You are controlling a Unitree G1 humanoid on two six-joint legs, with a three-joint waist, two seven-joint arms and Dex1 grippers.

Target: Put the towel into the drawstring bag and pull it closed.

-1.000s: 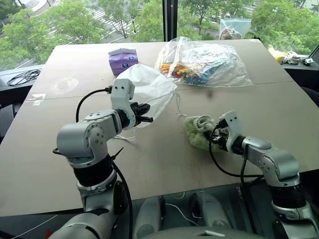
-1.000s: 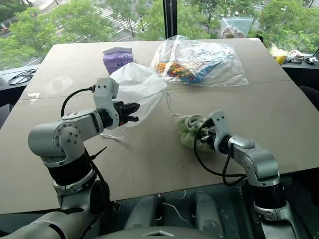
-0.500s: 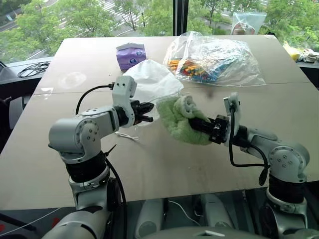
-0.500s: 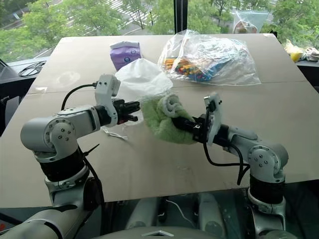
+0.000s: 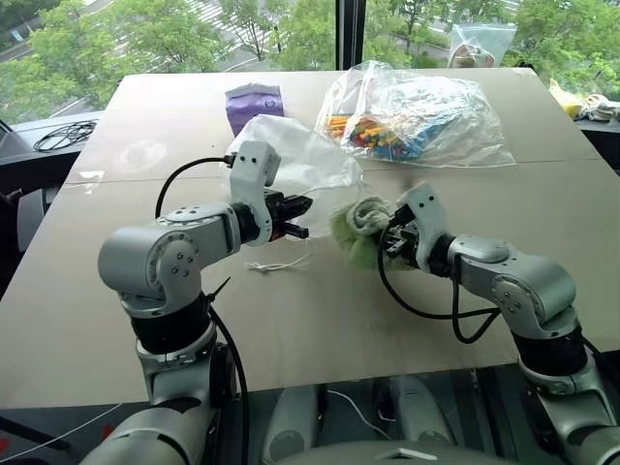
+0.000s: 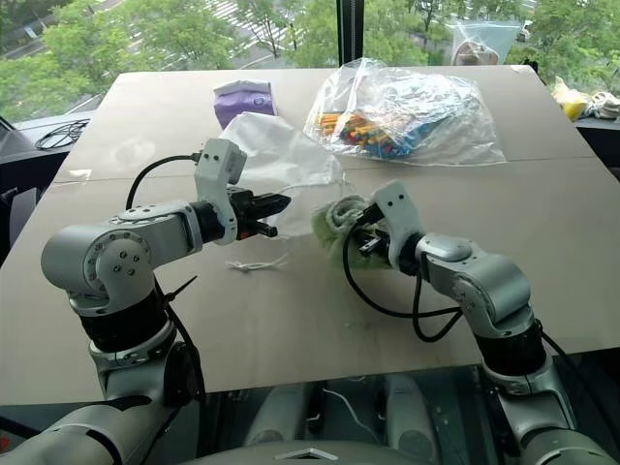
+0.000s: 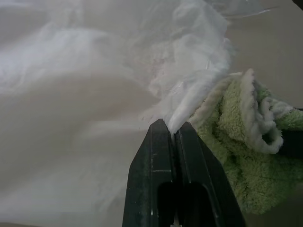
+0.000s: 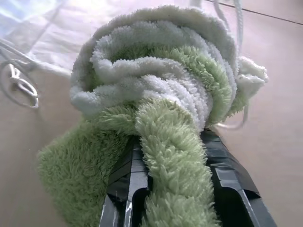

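The white drawstring bag (image 5: 300, 160) lies puffed up on the table, its mouth end lifted. My left gripper (image 5: 295, 215) is shut on the bag's edge; the left wrist view shows the black fingertips (image 7: 161, 135) pinching the thin fabric (image 7: 189, 101). The bag's white cord loops (image 5: 274, 263) trail on the table below that hand. My right gripper (image 5: 387, 237) is shut on the light green towel (image 5: 356, 225), a fluffy wad (image 8: 156, 94) bunched over its fingers (image 8: 125, 182). The towel sits right beside the pinched bag edge, as the left wrist view shows (image 7: 236, 156).
A large clear plastic bag (image 5: 417, 116) of colourful items lies behind the towel. A purple tissue pack (image 5: 254, 100) stands behind the white bag. Black cable (image 5: 58, 136) lies off the table's left edge. Small items (image 5: 581, 105) sit at the far right.
My right gripper lifted the towel off the table and carried it left to the bag's mouth. The towel is still bunched. The left gripper kept its hold.
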